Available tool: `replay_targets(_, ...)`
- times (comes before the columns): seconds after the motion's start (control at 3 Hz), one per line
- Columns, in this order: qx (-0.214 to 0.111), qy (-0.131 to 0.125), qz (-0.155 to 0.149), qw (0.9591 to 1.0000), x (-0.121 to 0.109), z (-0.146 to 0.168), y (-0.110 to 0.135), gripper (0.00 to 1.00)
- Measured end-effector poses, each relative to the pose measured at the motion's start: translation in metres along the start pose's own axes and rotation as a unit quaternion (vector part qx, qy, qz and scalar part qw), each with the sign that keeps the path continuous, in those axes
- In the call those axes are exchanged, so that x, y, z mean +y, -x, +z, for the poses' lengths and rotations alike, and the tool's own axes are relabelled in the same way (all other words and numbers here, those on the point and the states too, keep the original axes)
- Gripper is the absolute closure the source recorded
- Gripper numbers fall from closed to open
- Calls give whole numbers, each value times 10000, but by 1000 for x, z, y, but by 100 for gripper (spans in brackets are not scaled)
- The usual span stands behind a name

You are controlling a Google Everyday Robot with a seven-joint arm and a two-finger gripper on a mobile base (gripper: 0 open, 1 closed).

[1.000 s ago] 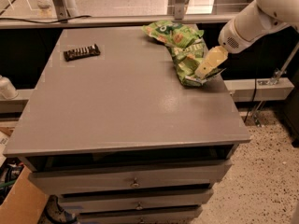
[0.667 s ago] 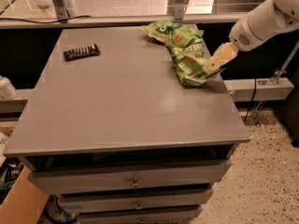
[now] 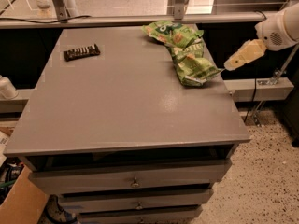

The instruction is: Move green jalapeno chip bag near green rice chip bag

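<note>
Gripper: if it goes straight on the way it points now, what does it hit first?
Probably the green jalapeno chip bag. The gripper sits just off the table's right edge, pointing down-left at that bag's near corner. Depth is unclear from this one view, so it might pass above the bag.

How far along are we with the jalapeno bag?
Looks done: the green jalapeno chip bag lies against the green rice chip bag at the table right side. In hand: nothing visibly; the gripper hangs just off that edge, beside the jalapeno bag. Left: seemingly nothing.
</note>
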State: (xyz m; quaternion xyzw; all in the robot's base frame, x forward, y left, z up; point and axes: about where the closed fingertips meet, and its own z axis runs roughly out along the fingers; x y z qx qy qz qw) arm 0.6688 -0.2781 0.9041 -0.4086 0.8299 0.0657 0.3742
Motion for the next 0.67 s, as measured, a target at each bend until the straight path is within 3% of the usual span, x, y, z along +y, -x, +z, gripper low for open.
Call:
replay_targets(0.33,-234,294,-242,9990,6,-24,-17,0)
replay_targets(0.67,-232,370,-357,9984,9,-24,-19,0)
